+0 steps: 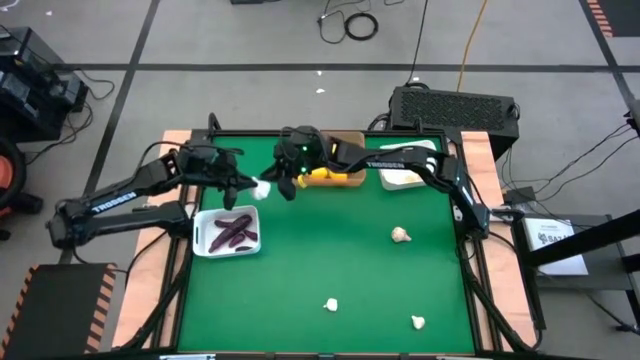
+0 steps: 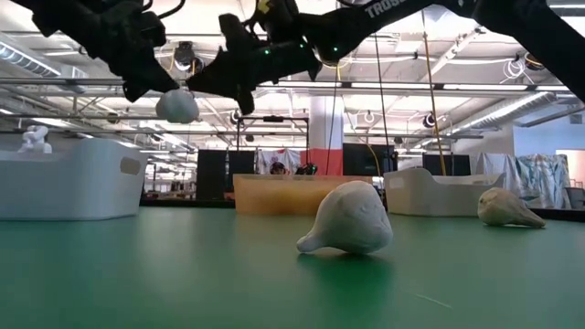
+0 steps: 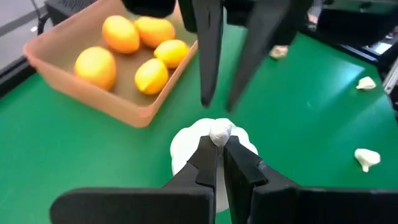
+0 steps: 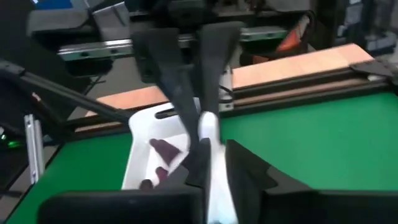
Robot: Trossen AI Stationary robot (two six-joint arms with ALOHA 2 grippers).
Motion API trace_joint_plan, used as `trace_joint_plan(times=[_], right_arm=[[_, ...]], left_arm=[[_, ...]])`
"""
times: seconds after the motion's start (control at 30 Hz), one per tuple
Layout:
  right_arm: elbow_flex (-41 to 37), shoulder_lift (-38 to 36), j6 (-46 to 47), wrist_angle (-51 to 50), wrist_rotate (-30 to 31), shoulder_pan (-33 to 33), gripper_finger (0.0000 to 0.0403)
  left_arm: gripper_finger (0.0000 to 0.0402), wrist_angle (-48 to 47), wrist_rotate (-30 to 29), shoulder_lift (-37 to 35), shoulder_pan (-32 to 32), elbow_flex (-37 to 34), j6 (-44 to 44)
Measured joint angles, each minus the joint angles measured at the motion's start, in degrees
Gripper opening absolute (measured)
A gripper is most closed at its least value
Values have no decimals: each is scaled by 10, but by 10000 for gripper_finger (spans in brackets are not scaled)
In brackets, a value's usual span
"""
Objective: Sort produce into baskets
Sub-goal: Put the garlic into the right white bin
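Left gripper (image 3: 217, 163) clamped on garlic bulb (image 1: 262, 188) by its tip, held above the table between white basket (image 1: 203, 243) with purple pieces (image 1: 234, 232) and tan basket (image 1: 345, 178). Right gripper (image 1: 287, 186) just beside the bulb, fingers slightly apart.

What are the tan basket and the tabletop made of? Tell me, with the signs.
Tan basket: probably moulded plastic, satin finish; thin smooth walls, rounded rim and corners. Tabletop: looks like green felt or a mat, mostly matt; even colour, soft sheen in places.
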Motion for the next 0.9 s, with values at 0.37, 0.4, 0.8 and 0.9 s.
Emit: trace_joint_plan(times=[0.37, 0.4, 0.8, 0.9], right_arm=[[0, 0, -6, 29, 1, 14, 179], [0, 0, -3, 33, 2, 14, 187], [0, 0, 0, 34, 1, 18, 179], [0, 0, 0, 34, 1, 18, 170]], left_arm=[[13, 12, -1, 30, -30, 0, -9], [13, 13, -2, 34, -33, 0, -10], [13, 57, -5, 42, -47, 0, -9], [13, 60, -6, 42, -47, 0, -9]])
